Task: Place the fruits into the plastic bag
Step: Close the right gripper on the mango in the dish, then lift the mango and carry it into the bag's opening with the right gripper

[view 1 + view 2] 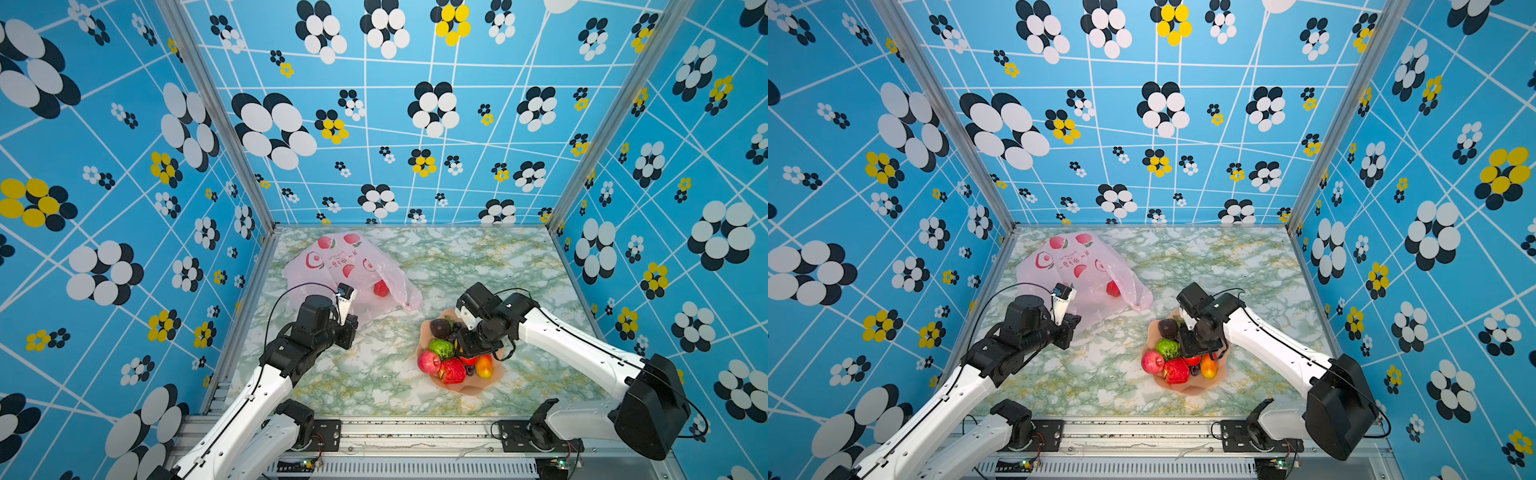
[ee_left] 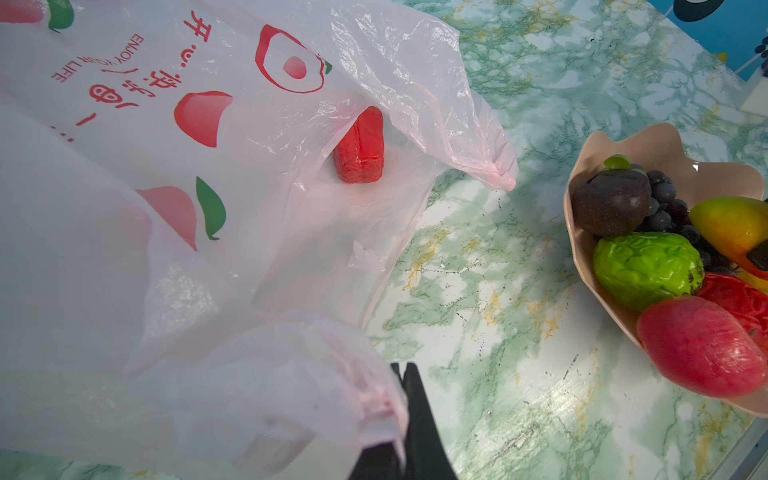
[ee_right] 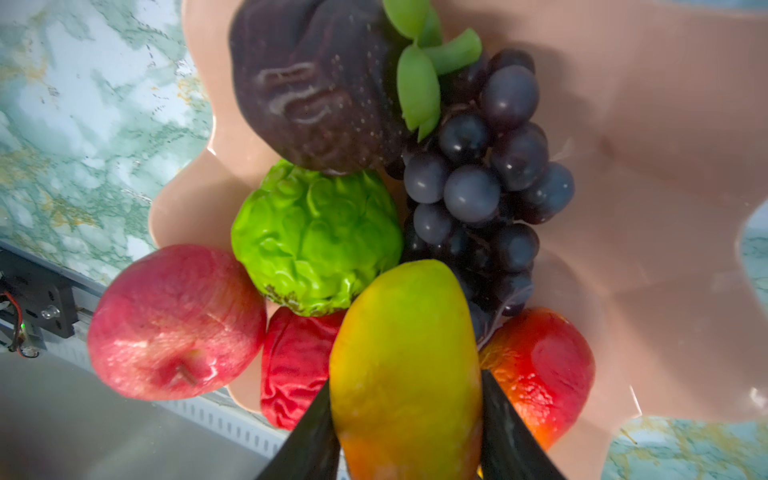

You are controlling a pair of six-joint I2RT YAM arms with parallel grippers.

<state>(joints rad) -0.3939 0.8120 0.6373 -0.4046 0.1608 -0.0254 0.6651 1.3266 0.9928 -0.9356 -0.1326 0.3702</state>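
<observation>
The pale pink plastic bag lies at the back left, mouth toward the bowl, with one red strawberry inside. My left gripper is shut on the bag's near edge and holds it up. My right gripper reaches down into the bowl, its jaws pressed on both sides of a yellow-green mango. Around it lie a pink-red apple, the green fruit, purple grapes, a dark brown piece, a red strawberry and an orange-red mango.
The peach-pink scalloped bowl stands right of the bag on the green marble table. Patterned blue walls close in the back and both sides. A metal rail with the arm bases runs along the front edge.
</observation>
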